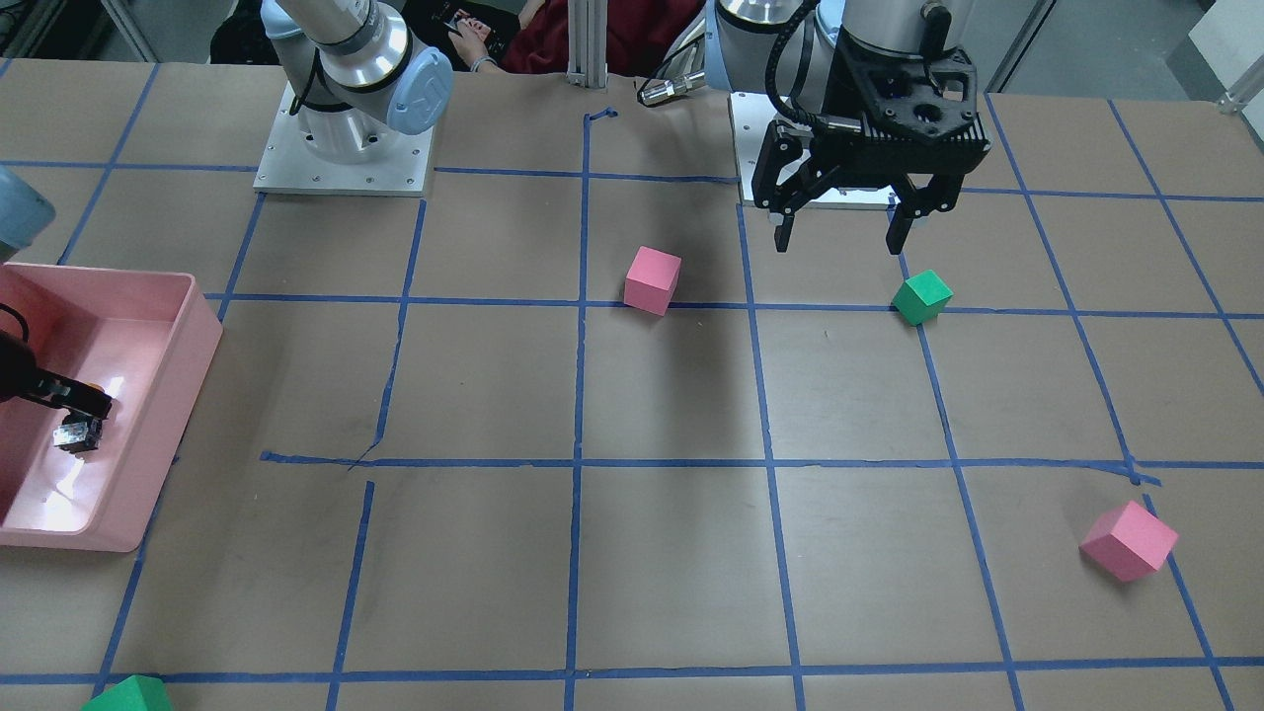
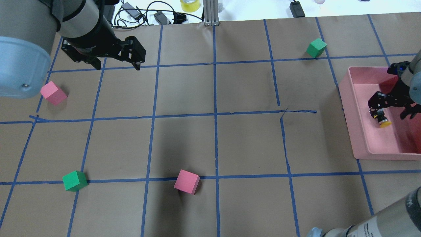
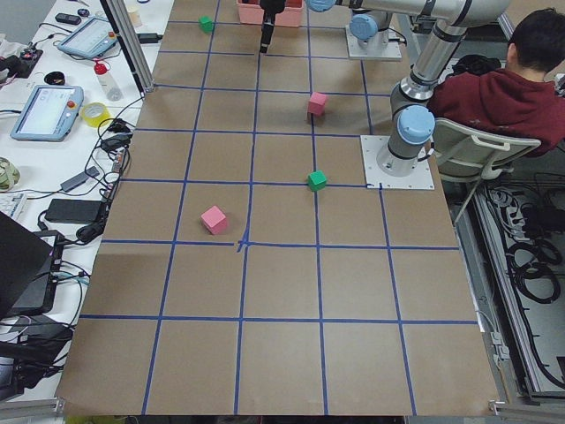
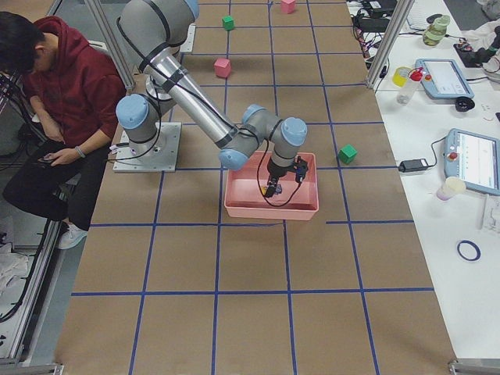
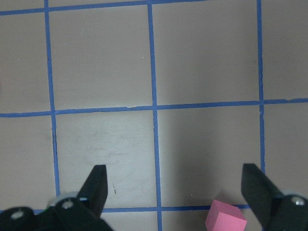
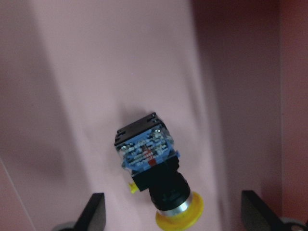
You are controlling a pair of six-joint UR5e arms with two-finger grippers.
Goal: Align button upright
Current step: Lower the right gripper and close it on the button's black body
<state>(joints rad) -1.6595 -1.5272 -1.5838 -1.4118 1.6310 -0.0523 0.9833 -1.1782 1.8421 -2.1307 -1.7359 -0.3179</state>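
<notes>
Right gripper (image 2: 390, 114) spread wide inside the pink bin (image 2: 349, 108), nothing clamped

The button (image 6: 151, 163) is seen lying tipped over on the bin floor, between the two right fingers (image 6: 95, 208) and touched by neither, with the yellow cap pointed sideways rather than up. It's the one item seen in the bin. Over on the other side, the left gripper (image 1: 841, 237) is held wide apart too, up above the table (image 1: 671, 553) close to a green cube (image 1: 921, 296). A pink cube (image 1: 653, 280) is sat on the table well outside the bin.
</notes>
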